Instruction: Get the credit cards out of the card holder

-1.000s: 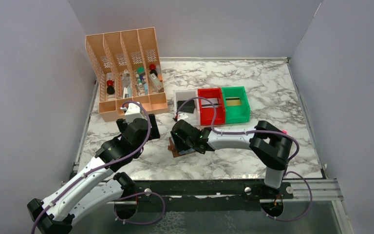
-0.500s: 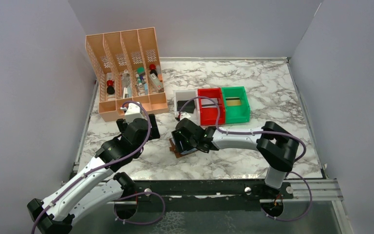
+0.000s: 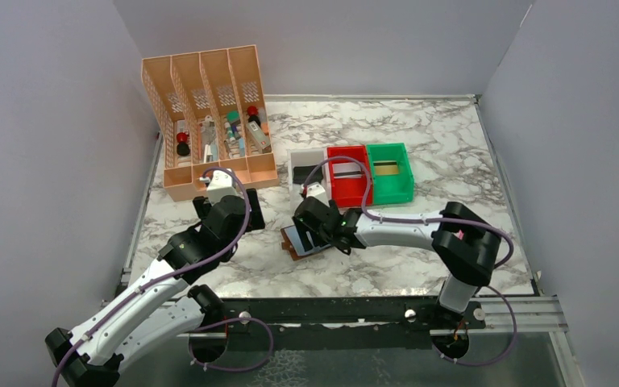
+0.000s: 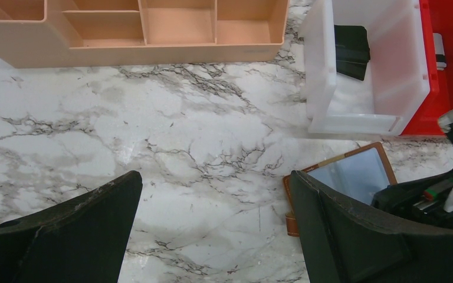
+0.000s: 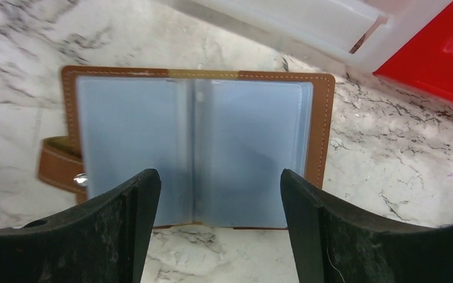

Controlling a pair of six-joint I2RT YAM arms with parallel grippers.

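Widened and drawn back, the right gripper (image 5: 218, 177) is held apart above the holder (image 5: 124, 141), laid open at 6 o'clock of the white bin (image 4: 318, 71); the left gripper (image 4: 215, 177) is spread wide at the holder's 9 o'clock.

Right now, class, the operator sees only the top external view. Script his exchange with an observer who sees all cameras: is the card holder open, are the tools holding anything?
Operator: Is the card holder open?
Observer: Yes, the card holder lies spread flat, both clear sleeves facing up.
Operator: Right tool gripping?
Observer: No, the right tool stands open over it, nothing pinched.
Operator: Left tool?
Observer: The left tool is open over the table, beside the holder.
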